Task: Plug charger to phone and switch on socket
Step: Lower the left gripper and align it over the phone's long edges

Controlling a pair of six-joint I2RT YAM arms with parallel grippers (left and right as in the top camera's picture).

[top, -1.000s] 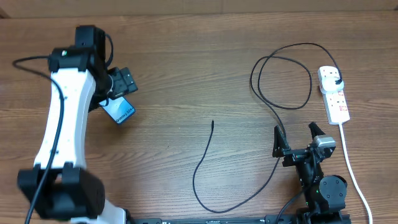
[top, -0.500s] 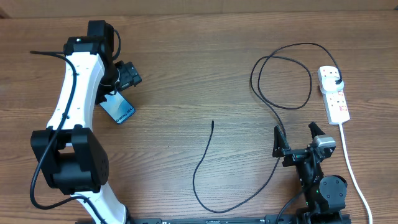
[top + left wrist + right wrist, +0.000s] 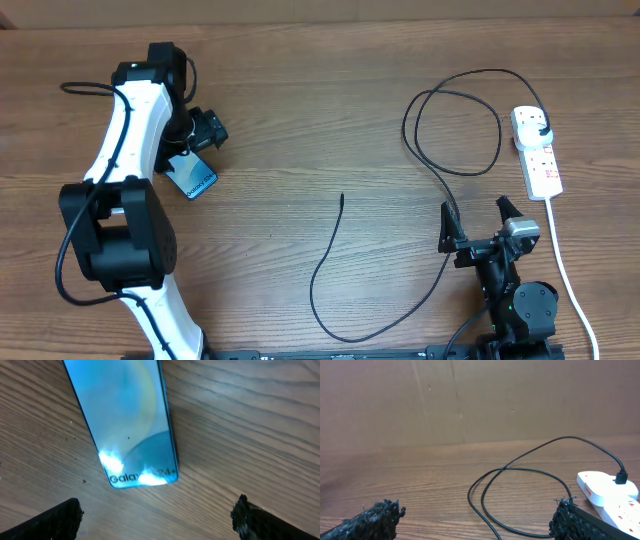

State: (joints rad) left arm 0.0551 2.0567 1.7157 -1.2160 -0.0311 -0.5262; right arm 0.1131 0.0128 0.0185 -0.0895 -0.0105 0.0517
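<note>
While the slim smartphone with the lit light-blue screen [image 3: 192, 177] lies unmoved at the left of the brown wooden table [image 3: 300, 120], the left gripper [image 3: 157, 522] hovers just over its lower end, fingers wide apart, empty; its white arm [image 3: 125, 130] has swung inward. Thin black charger cable [image 3: 330, 260]: loose mid-table, tip well apart from the smartphone. White oblong power strip [image 3: 537, 155]: far right. Right gripper [image 3: 472, 215]: idle, fingers apart. Judgement: plugging not begun.

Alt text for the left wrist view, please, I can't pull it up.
The phone lies flat on the wooden table, lit blue screen up, its dark-lettered end nearest the camera. The left gripper is open, a black fingertip at each lower corner, clear of the phone.
</note>
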